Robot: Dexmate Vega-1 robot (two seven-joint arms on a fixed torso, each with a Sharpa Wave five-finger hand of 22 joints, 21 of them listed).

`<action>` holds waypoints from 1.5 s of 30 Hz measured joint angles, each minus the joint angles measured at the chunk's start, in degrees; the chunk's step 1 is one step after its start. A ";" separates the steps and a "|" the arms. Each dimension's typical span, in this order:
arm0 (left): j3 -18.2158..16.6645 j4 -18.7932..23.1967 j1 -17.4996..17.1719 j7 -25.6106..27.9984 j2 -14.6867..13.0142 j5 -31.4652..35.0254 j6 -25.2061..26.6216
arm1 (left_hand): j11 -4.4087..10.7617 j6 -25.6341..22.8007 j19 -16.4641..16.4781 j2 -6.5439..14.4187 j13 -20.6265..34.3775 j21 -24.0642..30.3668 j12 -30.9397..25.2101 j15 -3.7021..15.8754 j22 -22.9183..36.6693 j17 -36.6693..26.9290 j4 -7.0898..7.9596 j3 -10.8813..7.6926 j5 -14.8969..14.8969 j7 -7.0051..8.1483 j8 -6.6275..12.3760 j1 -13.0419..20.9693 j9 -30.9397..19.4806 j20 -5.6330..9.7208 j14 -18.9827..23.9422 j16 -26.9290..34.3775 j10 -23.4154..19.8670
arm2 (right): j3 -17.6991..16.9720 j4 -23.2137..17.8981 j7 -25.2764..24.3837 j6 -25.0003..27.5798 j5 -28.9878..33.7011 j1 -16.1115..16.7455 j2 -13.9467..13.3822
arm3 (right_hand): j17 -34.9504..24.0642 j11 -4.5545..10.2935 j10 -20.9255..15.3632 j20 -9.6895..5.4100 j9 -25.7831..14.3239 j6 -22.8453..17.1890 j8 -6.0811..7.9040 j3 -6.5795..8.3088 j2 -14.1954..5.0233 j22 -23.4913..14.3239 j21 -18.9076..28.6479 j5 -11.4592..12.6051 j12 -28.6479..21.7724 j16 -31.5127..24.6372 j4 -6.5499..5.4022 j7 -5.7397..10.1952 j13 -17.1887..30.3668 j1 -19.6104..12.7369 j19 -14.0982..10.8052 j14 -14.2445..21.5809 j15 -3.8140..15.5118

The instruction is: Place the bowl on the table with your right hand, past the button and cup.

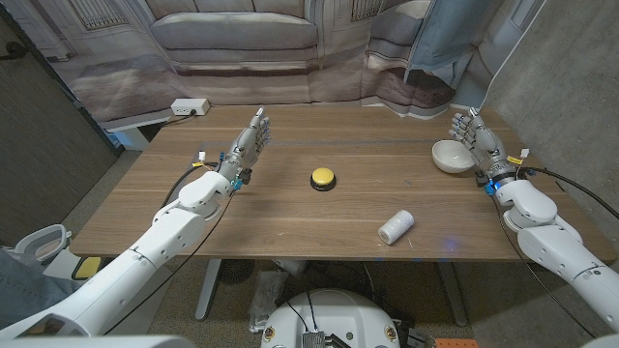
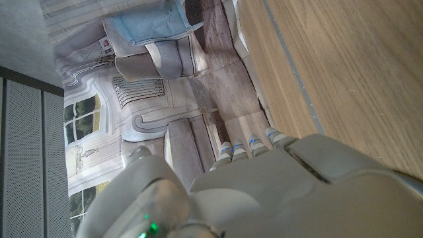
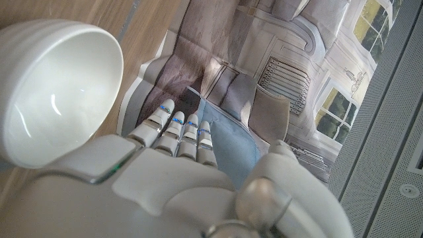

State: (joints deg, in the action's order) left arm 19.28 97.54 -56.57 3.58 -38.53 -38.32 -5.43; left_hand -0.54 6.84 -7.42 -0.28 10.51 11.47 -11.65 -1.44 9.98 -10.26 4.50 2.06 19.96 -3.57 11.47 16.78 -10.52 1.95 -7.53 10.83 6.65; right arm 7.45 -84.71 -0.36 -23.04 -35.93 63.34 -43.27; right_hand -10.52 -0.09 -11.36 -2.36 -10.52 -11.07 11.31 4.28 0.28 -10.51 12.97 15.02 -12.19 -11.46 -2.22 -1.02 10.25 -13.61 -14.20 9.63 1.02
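Note:
A white bowl [image 1: 451, 155] [image 3: 56, 86] sits upright on the wooden table [image 1: 290, 217] near its far right end. My right hand [image 1: 478, 137] [image 3: 178, 178] stands just to the right of the bowl, fingers straight and holding nothing; whether it touches the rim is unclear. A yellow button [image 1: 322, 178] on a black base sits mid-table. Closer to the front edge, a white cup [image 1: 396, 226] lies on its side. My left hand [image 1: 248, 146] [image 2: 264, 192] is raised over the table's left part with its fingers extended and nothing in it.
A white power strip [image 1: 190, 106] lies on the table at its far left corner. A printed backdrop with a sofa [image 1: 242, 39] hangs behind the table, and a grey wall [image 1: 571, 77] stands close on the right.

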 measured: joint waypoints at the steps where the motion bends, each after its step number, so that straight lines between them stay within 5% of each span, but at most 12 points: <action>1: 0.04 -0.05 0.05 0.01 0.05 0.02 0.00 | -0.16 -0.12 0.00 0.00 0.00 0.00 0.00 0.00 0.00 0.00 0.00 0.00 0.00 -0.12 0.00 0.00 0.00 0.00 0.00 0.00 -0.16 | 0.00 0.00 -0.36 0.00 0.41 0.06 -0.07 | 0.00 0.00 0.00 0.20 0.00 0.00 0.00 0.00 0.00 0.00 0.00 0.00 0.00 0.00 0.00 0.00 0.00 0.00 -0.20 0.00 0.00; 45: 2.11 -2.75 2.34 -1.52 2.21 1.03 -1.46 | -0.59 -0.51 -0.42 0.52 0.00 -0.28 0.22 -0.41 0.00 0.00 -0.09 0.55 0.00 -0.51 0.00 0.52 0.00 0.02 -0.41 -0.23 -0.16 | 0.17 -3.41 -10.04 1.29 13.95 2.42 -3.58 | 0.00 0.40 -1.65 0.21 0.00 -1.33 0.45 -0.17 -0.21 0.00 0.00 -0.23 -0.45 0.00 0.64 0.71 0.00 -0.99 -1.84 1.84 1.02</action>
State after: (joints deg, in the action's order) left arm 21.39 94.79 -54.23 2.07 -36.32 -37.29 -6.90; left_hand -1.14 6.33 -7.83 0.24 10.51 11.19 -11.43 -1.84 9.98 -10.25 4.40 2.61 19.96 -4.09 11.47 17.31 -10.52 1.97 -7.93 10.59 6.49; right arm 7.62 -88.12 -10.40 -21.75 -21.98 65.76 -46.85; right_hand -10.52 0.31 -13.02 -2.15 -10.52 -12.40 11.76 4.11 0.07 -10.51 12.97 14.79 -12.64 -11.46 -1.59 -0.31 10.25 -14.60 -16.03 11.47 2.04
